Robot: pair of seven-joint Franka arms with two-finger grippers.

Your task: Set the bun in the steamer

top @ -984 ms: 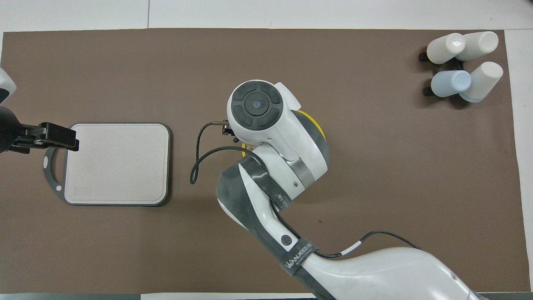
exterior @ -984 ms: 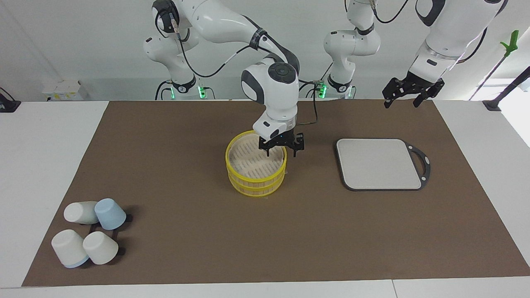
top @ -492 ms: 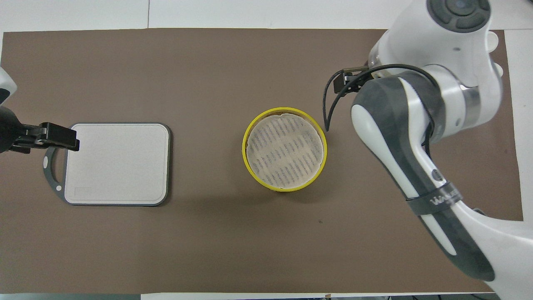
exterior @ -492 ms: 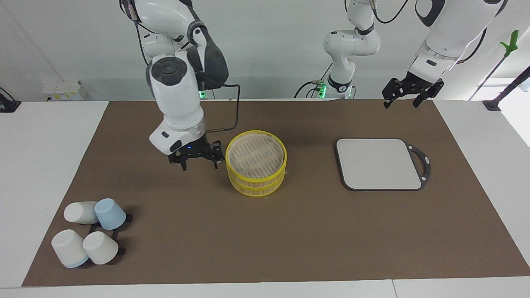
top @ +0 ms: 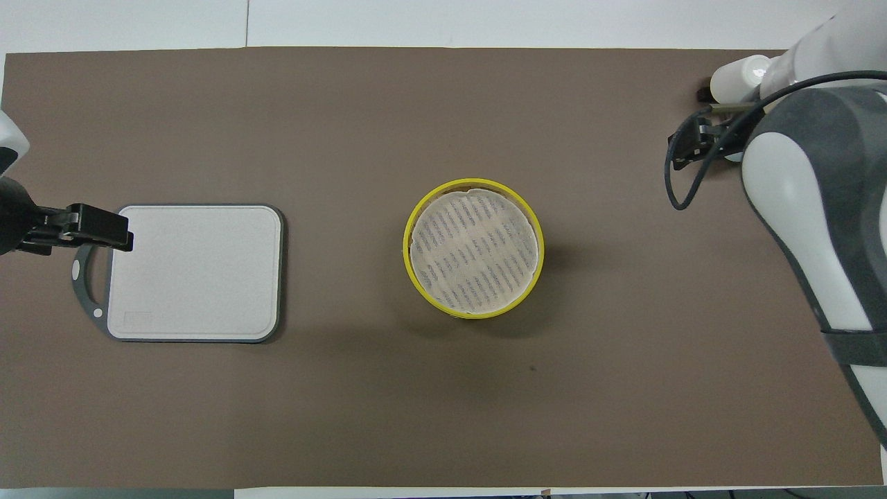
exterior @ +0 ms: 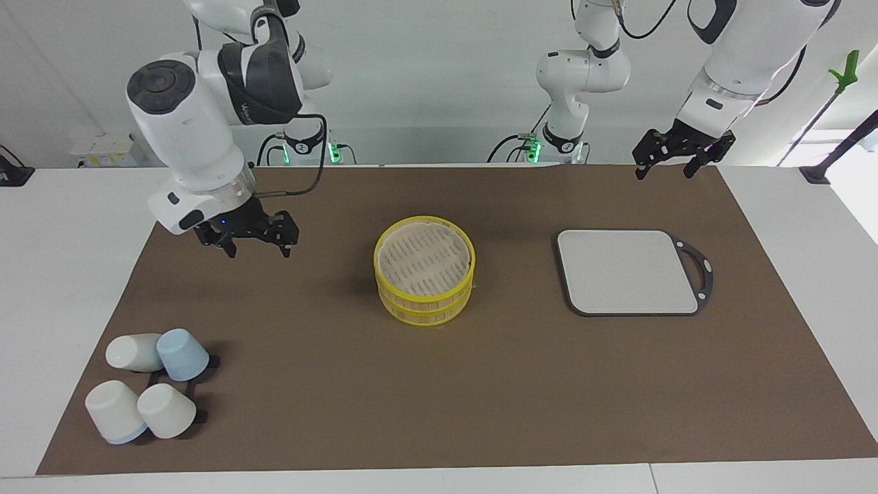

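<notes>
Over the mat toward the right arm's end, the right gripper (exterior: 253,245) is now seen pulled away from the steamer (exterior: 424,273), jaws wide & empty, w/ no bun visible anywhere, so placement can't be confirmed; left gripper (exterior: 668,165) waits, spread wide, near the cutting board (exterior: 624,272).

The steamer (exterior: 424,278) is rimmed in yellow, and its pale base is marked with rows of dark slats. A flat brown mat (exterior: 343,384) is laid over the white counter (exterior: 68,226). The cutting board (exterior: 624,271) is pale grey with a dark grey border. Three white cups (exterior: 113,410) and one light blue cup (exterior: 182,354) are seen. Both arms are white with dark grey sections.
</notes>
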